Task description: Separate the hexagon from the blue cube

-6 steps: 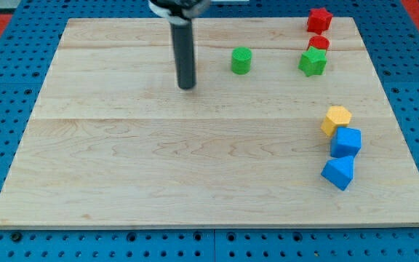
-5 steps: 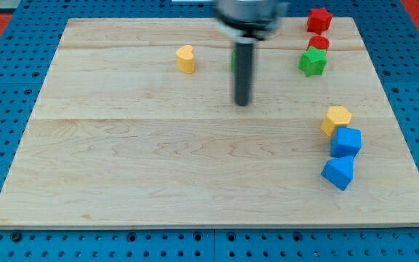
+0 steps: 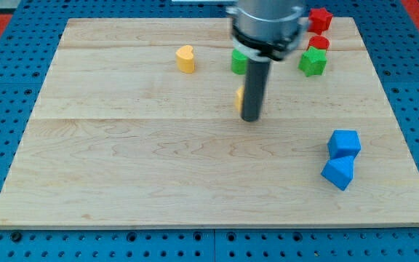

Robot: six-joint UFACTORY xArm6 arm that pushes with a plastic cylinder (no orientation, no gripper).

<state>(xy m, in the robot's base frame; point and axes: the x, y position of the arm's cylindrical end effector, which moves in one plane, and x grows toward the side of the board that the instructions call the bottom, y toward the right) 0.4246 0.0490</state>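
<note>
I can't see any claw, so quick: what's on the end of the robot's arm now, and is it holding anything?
No jaws: the arm ends in a rod. My tip holds nothing; it sits beside a mostly hidden yellow block.

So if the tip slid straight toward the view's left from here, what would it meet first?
Probably the yellow block peeking out at the rod's left edge, just above my tip. It is mostly hidden, so depth is unclear and the tip might pass it.

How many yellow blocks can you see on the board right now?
2: a yellow rounded block at upper left of centre, and a yellow sliver, shape unclear, mostly hidden behind the rod just above my tip.
</note>
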